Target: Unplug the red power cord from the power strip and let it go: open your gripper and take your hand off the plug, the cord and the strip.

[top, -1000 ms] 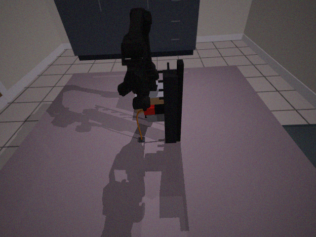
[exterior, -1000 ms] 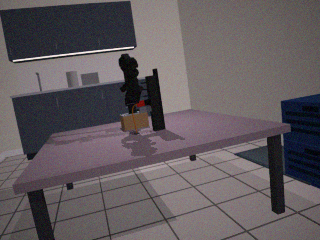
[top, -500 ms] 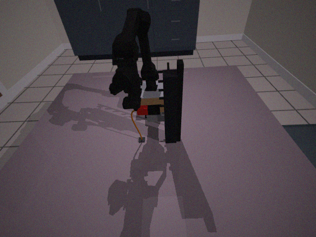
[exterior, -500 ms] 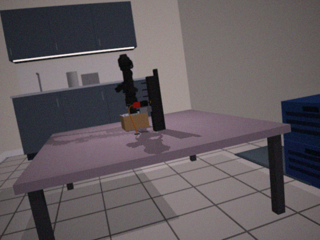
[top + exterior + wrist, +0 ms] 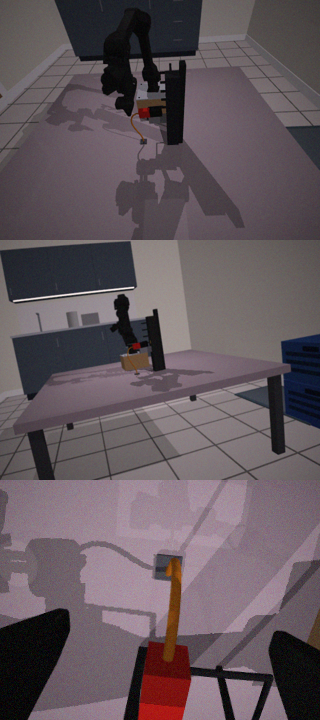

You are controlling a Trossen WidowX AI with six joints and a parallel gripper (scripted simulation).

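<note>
In the wrist view the gripper (image 5: 163,640) stands wide open, holding nothing, its fingers flanking the red plug (image 5: 163,696) without touching it. The plug sits beside the upright black power strip (image 5: 175,103), above a tan box (image 5: 134,361); whether its prongs are fully out cannot be told. The orange cord (image 5: 174,607) runs on to a small anchor (image 5: 167,566) on the desk (image 5: 206,374). Judged best: back straight away, brushing neither plug nor cord.

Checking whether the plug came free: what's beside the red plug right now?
Directly beside the red block-shaped plug sits a black piece; what it is stays unclear. Its orange cord runs to a small grey anchor. Any prongs are hidden.
</note>
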